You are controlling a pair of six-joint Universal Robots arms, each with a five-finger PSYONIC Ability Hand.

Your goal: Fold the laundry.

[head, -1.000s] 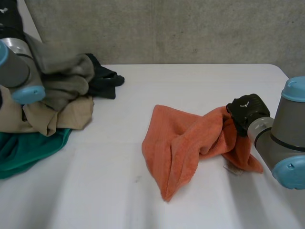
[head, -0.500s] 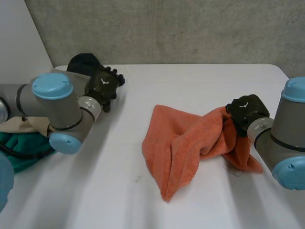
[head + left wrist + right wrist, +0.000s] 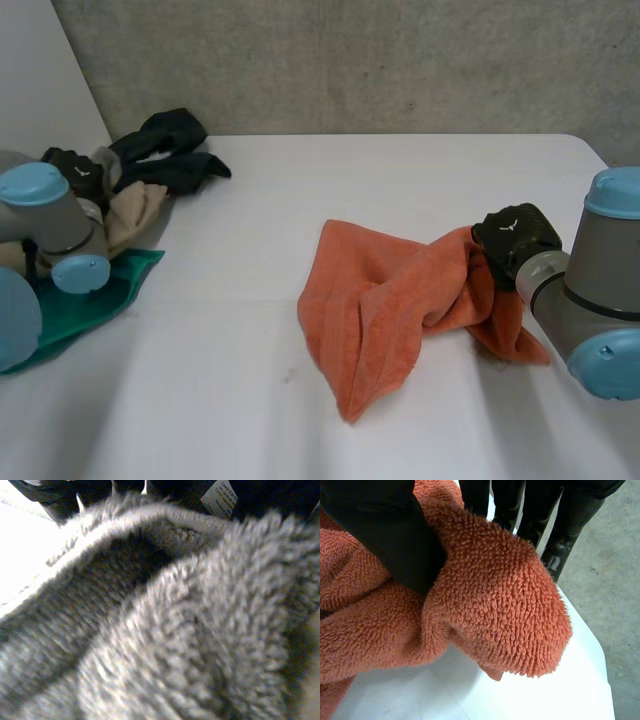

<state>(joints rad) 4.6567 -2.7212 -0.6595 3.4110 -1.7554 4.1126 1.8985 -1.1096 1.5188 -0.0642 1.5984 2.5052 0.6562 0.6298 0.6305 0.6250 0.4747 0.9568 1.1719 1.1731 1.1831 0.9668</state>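
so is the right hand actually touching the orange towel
Touching. The right wrist view shows the right hand pinching a fold of the orange towel between its thumb and fingers, with the cloth pressed against both.

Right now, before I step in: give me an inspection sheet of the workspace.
Surface: white table, bare between the cloths.
Job's things: orange towel crumpled near the middle, bunched at its right end; piled at the table's left side are a black garment, beige cloth, green cloth and grey fleece.
Clutter: nothing seen.
Robot hands: right robot hand pinches the orange towel's right end between thumb and fingers; left robot hand is among the piled cloths, close against the grey fleece.
Cables: black cable on the left arm.
Surroundings: concrete wall behind the table.
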